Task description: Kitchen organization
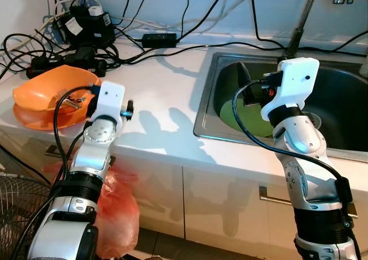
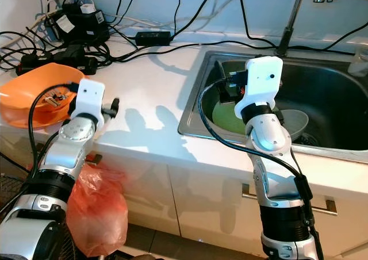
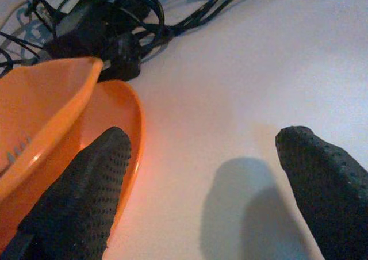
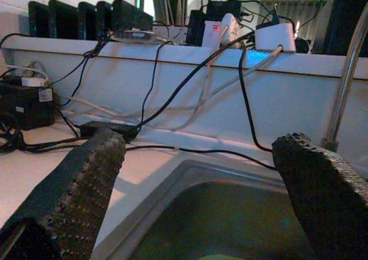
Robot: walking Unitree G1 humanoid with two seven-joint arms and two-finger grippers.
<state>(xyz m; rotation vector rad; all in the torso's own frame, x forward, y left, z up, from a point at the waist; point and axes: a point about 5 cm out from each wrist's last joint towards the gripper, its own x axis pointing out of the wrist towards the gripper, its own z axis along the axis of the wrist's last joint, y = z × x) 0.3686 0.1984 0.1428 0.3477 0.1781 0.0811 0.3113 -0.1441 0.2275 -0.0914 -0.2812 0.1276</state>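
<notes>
An orange bowl (image 1: 49,90) rests in an orange plate (image 3: 123,107) at the left end of the white counter (image 1: 161,93). My left gripper (image 3: 204,142) is open low over the counter just right of that plate, with one finger (image 3: 86,197) beside the plate's rim and nothing held. Inside the steel sink (image 1: 345,99) lie a green plate (image 2: 227,119) and a pale bowl (image 2: 293,122). My right gripper (image 4: 198,142) is open above the sink's left part, holding nothing and pointing toward the back wall.
A tangle of black cables and power adapters (image 1: 86,24) covers the counter's back left. The faucet (image 1: 302,18) rises behind the sink. A red plastic bag (image 1: 118,208) hangs by the cabinet below, and a fan (image 1: 14,202) stands at the lower left.
</notes>
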